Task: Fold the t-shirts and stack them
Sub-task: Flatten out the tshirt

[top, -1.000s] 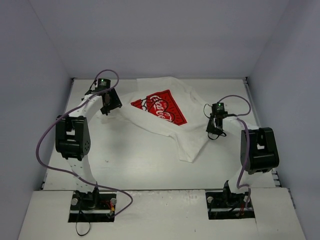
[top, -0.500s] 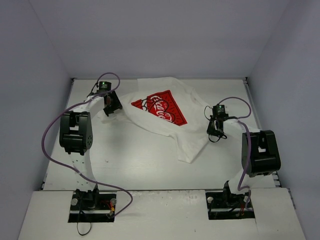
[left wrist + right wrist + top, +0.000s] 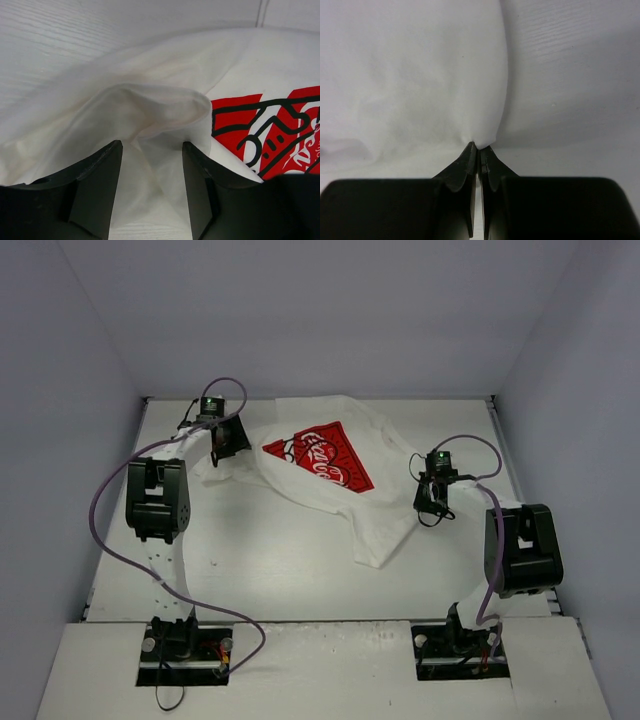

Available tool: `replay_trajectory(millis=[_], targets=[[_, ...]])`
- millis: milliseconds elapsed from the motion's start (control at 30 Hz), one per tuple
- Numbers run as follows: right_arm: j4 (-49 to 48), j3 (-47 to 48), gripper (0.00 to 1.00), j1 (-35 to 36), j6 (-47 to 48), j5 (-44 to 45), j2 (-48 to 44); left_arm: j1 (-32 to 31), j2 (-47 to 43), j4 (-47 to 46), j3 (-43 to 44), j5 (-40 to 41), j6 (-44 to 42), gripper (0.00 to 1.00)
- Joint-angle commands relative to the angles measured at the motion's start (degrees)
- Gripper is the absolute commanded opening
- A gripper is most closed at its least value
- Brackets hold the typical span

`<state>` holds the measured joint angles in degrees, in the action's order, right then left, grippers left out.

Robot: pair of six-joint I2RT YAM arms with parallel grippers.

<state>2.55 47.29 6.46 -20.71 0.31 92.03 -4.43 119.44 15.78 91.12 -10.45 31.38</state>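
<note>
The white t-shirt (image 3: 345,495) with a red chest print (image 3: 320,453) lies crumpled across the back middle of the table. My left gripper (image 3: 222,445) is open, its jaws astride a raised fold of the shirt's left sleeve (image 3: 150,120), with the red print (image 3: 270,132) to its right. My right gripper (image 3: 428,498) is shut on the shirt's right edge (image 3: 475,142), pinching a small point of white cloth between its fingertips (image 3: 467,160).
The white table (image 3: 260,560) is walled by grey panels on three sides. Both arm bases (image 3: 185,640) stand at the near edge. Purple cables (image 3: 100,510) loop beside each arm.
My left gripper has moved toward the back and a little right, onto the shirt's left sleeve. The right gripper has stayed put, holding the cloth.
</note>
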Motion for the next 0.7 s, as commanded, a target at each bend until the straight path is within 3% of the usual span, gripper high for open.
replay_trajectory(millis=[0, 133, 200, 267, 333, 433, 667], targets=[[0.2, 0.0, 0.00, 0.2, 1.3, -1.5, -2.6, -0.3, 0.5, -3.6, 3.6, -4.2, -2.2, 0.47], [0.1, -0.3, 0.00, 0.1, 1.3, -1.5, -2.8, -0.9, 2.2, -3.0, 5.9, -4.9, -2.8, 0.45], [0.1, -0.4, 0.00, 0.1, 1.4, -1.5, -2.8, -1.1, 2.8, -2.9, 6.7, -5.7, -2.4, 0.39], [0.1, -0.4, 0.00, 0.2, 1.4, -1.4, -3.0, -1.5, 2.2, -3.0, 6.9, -6.3, -2.1, 0.28], [0.1, -0.4, 0.00, 0.2, 1.4, -1.4, -3.4, -1.8, 1.4, -3.1, 6.5, -6.2, -2.3, 0.10], [0.2, -0.3, 0.00, 0.1, 1.6, -1.4, -3.6, -2.0, -2.3, -1.3, 6.0, -5.3, -1.4, 0.00], [0.6, 0.3, 0.00, 0.1, 1.8, -1.4, -6.1, -2.2, -8.6, 19.0, 10.1, 5.5, 1.0, 0.00]])
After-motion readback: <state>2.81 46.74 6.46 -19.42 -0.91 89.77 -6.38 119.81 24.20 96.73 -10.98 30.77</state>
